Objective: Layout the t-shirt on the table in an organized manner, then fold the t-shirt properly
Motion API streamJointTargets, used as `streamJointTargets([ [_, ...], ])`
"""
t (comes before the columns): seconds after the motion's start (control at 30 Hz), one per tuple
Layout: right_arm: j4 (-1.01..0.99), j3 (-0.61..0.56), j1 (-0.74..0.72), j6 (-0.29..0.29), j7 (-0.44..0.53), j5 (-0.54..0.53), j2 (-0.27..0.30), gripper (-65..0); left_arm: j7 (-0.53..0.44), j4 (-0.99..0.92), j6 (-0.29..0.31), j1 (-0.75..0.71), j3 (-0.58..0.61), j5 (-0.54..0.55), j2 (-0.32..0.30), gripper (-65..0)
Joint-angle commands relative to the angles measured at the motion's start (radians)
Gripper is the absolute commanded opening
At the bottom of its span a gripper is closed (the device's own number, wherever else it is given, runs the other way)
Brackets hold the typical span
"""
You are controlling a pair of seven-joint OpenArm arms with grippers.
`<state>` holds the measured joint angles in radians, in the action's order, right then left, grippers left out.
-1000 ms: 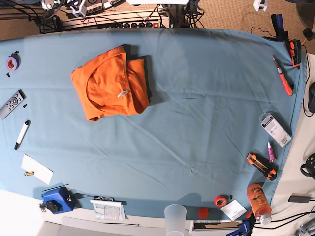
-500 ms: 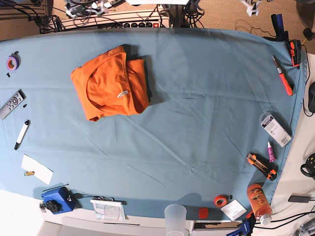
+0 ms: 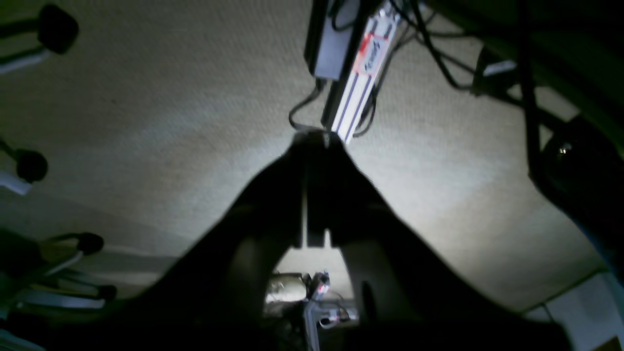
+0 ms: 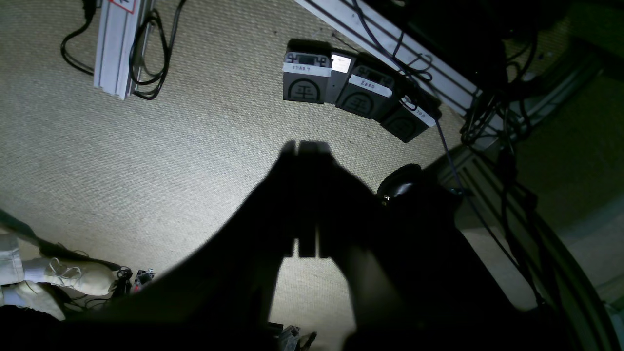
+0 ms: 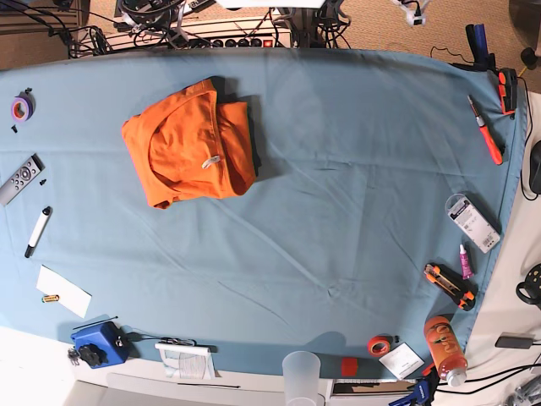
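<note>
T-shirt point(image 5: 190, 144) is sitting bunched and loosely folded on the table point(image 5: 338, 194), upper-left in the base view, white neck label showing. Left gripper point(image 3: 314, 146) and right gripper point(image 4: 304, 146) are both hanging over carpet off the table, jaws pressed together, gripping nothing.

In each wrist view the robot's body appears only as a dark silhouette. The left gripper point(image 3: 317, 139) is black and blurred — two broad fingers tapering from wide shoulders to a narrow tip, a thin pale slit between them. The right gripper point(image 4: 306, 145) is likewise black, sharper-edged, with squared-off tips.
</note>
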<state>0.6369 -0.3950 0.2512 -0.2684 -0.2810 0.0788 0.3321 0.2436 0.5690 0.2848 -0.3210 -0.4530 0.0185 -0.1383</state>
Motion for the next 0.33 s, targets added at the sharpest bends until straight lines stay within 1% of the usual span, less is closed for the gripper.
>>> streamJointTargets([
  [0.0,0.007,0.002,-0.008,0.003,-0.009,0.0,0.016,-65.0,-0.001,0.017,0.004,-0.009,-0.001,0.003,-0.009,-65.0],
  [0.17,0.009,0.002,-0.03,0.003,-0.052,-0.009,0.014,-65.0,-0.001,0.043,0.004,-0.008,-0.001,0.004,-0.009,-65.0],
  [0.3,0.009,0.002,-0.03,0.003,-0.055,-0.019,0.014,-65.0,-0.001,0.043,0.004,-0.009,-0.001,0.004,-0.009,-65.0],
])
